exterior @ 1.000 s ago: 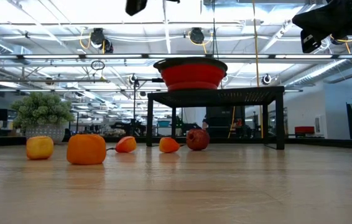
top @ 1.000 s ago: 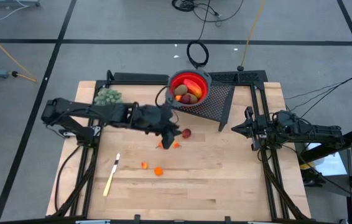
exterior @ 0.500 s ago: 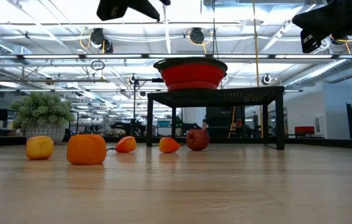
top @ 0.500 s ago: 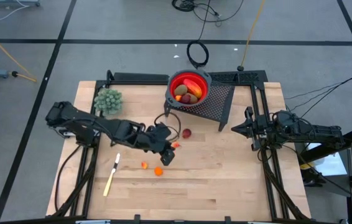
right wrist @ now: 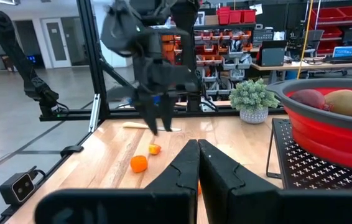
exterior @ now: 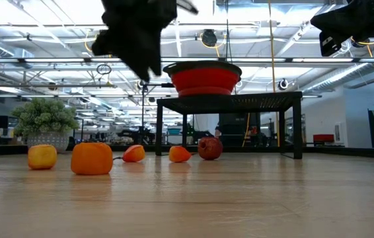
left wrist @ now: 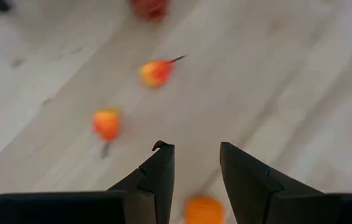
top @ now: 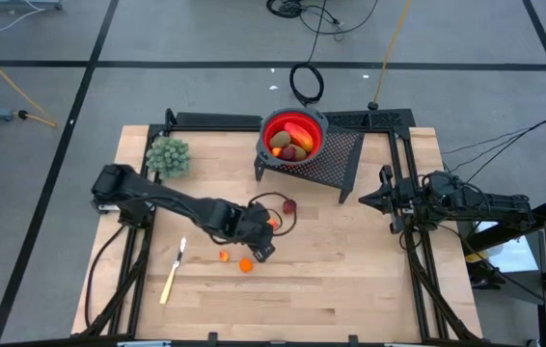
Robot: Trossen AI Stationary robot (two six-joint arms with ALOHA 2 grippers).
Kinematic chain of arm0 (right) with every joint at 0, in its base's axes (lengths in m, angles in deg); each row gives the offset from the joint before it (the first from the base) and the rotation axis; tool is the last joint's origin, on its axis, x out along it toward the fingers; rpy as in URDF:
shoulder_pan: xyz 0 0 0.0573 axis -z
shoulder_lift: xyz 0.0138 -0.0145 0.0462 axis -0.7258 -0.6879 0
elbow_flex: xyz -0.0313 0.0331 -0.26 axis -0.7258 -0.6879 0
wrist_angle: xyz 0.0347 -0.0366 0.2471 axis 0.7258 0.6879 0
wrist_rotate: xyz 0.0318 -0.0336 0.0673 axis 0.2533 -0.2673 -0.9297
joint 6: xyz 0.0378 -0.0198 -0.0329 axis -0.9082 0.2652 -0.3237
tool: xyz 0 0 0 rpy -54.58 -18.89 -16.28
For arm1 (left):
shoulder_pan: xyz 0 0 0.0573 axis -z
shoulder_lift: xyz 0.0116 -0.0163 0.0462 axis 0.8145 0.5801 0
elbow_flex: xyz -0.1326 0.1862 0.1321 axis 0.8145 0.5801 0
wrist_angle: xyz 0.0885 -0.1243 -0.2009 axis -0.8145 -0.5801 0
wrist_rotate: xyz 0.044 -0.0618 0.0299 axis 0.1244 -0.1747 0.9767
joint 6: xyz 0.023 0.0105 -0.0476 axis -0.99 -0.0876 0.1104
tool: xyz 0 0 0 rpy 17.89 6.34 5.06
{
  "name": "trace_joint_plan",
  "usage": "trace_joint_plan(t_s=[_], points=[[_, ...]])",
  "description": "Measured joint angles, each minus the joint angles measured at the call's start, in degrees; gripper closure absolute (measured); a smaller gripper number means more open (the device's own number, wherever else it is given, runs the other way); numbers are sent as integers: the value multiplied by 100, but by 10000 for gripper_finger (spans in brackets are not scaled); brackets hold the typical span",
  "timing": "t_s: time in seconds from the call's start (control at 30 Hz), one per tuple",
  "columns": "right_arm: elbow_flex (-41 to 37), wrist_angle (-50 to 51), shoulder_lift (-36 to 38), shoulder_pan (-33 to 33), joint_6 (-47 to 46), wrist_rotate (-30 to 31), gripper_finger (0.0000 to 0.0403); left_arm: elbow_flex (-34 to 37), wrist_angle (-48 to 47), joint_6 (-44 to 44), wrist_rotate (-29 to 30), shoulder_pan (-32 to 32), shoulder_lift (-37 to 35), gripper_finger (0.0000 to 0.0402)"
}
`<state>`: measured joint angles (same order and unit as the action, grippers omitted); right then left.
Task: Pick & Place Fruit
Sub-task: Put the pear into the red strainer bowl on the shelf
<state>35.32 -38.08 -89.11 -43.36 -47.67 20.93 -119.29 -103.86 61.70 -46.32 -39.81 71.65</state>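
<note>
Orange bits lie scattered on the wooden table (top: 350, 280) right around the left gripper (top: 262, 251), which hangs low over the boards with its fingers (left wrist: 157, 177) parted and nothing between them. One round orange bit (top: 245, 265) sits just beside the gripper, almost under its tips; in the left wrist view it shows between the two fingers at their base. A smaller bit (top: 223, 255) lies a little farther out on the same side, toward the knife (top: 173, 271). Another bit (top: 273, 223) lies near the gripper on the bowl side, and a dark red ball (top: 289, 205) rests just past it, nearer the rack (top: 336, 159).

The red bowl (top: 292, 136) stands on the black rack well beyond the gripper and holds the long red-orange fruit (top: 301, 132) with brownish-green ovals (top: 281, 141) and a dark red ball.

A green clump (top: 168, 154) stands well apart at the far corner.

The right gripper (top: 381, 197) waits at the right edge, fingers pressed together, empty.
</note>
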Motion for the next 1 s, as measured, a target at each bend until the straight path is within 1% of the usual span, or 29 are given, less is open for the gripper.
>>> trace_joint_plan(t_s=[0.13, 0.23, 0.3, 0.4, 0.53, 0.73, 0.87, 1.0], points=[[0, 2, 0, 0, 0, 1, 403, 11, -500, 164, -22, -143, 58, 274], [0, 1, 0, 0, 1, 0, 403, 69, -589, 124, -22, -261, 44, 273], [0, 1, 0, 0, 1, 1, 403, 71, -728, 12, -39, -342, 51, 264], [0, 2, 0, 0, 0, 1, 403, 129, -724, -192, -63, -458, 40, 236], [0, 1, 0, 0, 1, 2, 403, 299, -725, -265, -69, -588, 47, 184], [0, 1, 0, 0, 1, 2, 403, 761, -701, -295, -80, -688, 47, 112], [0, 1, 0, -1, 19, 2, 403, 993, -616, -354, -85, -744, 47, 80], [0, 1, 0, 0, 19, 2, 403, 1173, -236, -592, -63, -772, 47, 61]])
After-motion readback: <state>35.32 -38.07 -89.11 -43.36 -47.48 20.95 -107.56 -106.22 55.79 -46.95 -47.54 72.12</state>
